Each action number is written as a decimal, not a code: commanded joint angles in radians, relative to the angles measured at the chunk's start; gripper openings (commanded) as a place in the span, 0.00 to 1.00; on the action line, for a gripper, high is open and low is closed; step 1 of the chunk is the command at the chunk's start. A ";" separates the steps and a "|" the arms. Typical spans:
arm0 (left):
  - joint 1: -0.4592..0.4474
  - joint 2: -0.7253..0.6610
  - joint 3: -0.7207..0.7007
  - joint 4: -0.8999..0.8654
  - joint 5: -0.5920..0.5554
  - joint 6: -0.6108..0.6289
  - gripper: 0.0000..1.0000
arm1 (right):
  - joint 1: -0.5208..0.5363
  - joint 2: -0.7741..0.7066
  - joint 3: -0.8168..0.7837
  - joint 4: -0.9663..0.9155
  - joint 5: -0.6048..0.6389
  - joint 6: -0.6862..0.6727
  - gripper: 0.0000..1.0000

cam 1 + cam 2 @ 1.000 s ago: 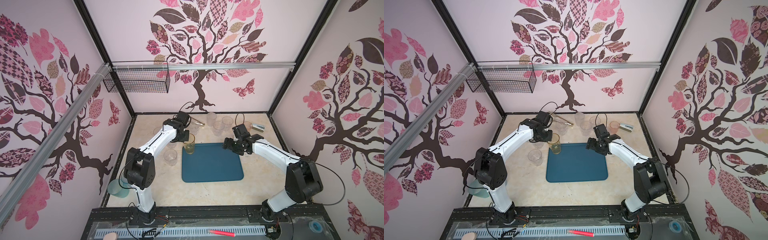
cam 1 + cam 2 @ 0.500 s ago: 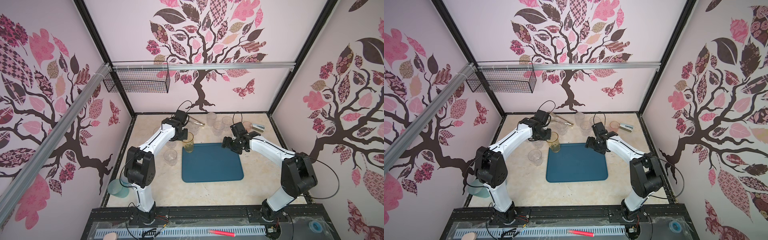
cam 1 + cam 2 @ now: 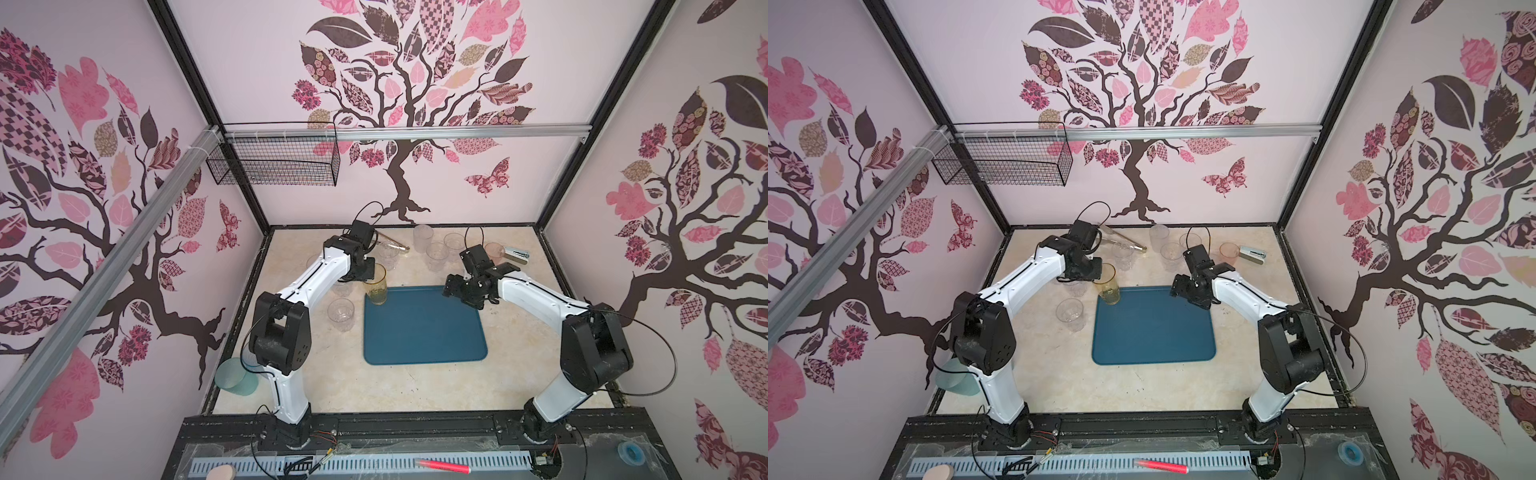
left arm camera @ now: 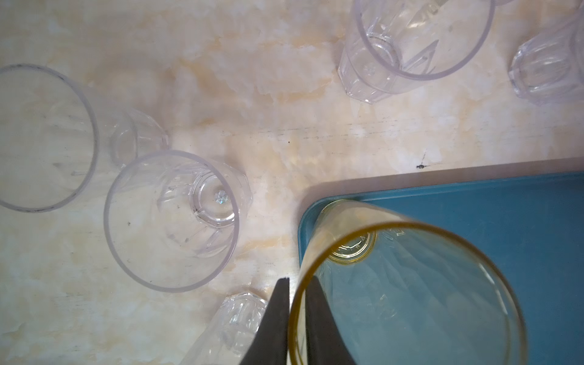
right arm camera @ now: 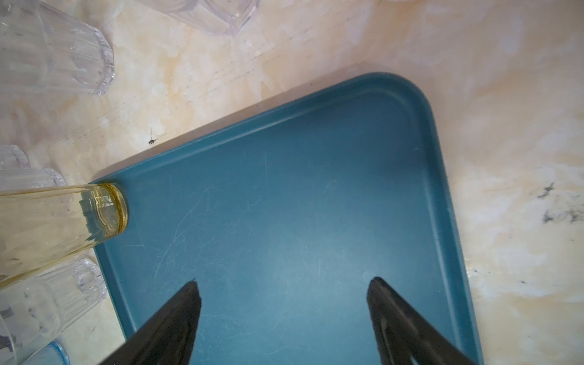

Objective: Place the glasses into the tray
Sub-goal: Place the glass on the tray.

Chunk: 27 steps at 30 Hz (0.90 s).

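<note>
**Amber glass set down in the tray corner; release looks under way**

The amber glass [image 3: 376, 286] stands with its base on the floor of the tray [image 3: 424, 332], tucked into the 11 o'clock corner just inside the rim. Over the last second it has barely shifted, so the carry appears finished and what remains is the let-go.

The left end effector [image 4: 298, 284] straddles the glass wall at the rim, one finger outside and one inside, close together. I cannot tell whether they still pinch the wall or have just slackened. If they have, the arm should lift straight up to clear the rim without tipping the tall glass.

The right end effector [image 5: 283, 281] is spread wide and empty. It has edged in over the tray's 1 o'clock corner.

This is the only glass in the tray. Clear glasses [image 3: 340, 315] wait on the bench [image 3: 415, 386] at 9 o'clock, just beside the tray. A far cluster [image 3: 437, 254] sits at 12 o'clock, and the pink glass [image 3: 494, 250] at 1 o'clock.
</note>
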 commanded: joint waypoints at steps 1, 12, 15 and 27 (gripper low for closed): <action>0.006 0.022 0.016 -0.008 -0.007 0.003 0.19 | 0.006 0.007 0.024 -0.016 0.000 0.005 0.86; -0.004 0.006 0.035 -0.006 -0.002 0.001 0.21 | 0.007 -0.017 -0.002 0.008 -0.016 0.014 0.86; -0.016 0.000 0.039 -0.011 -0.005 0.001 0.21 | 0.007 -0.023 -0.002 0.009 -0.014 0.013 0.86; -0.037 -0.062 0.066 -0.058 -0.005 0.010 0.35 | 0.008 -0.048 -0.011 0.022 -0.011 0.001 0.86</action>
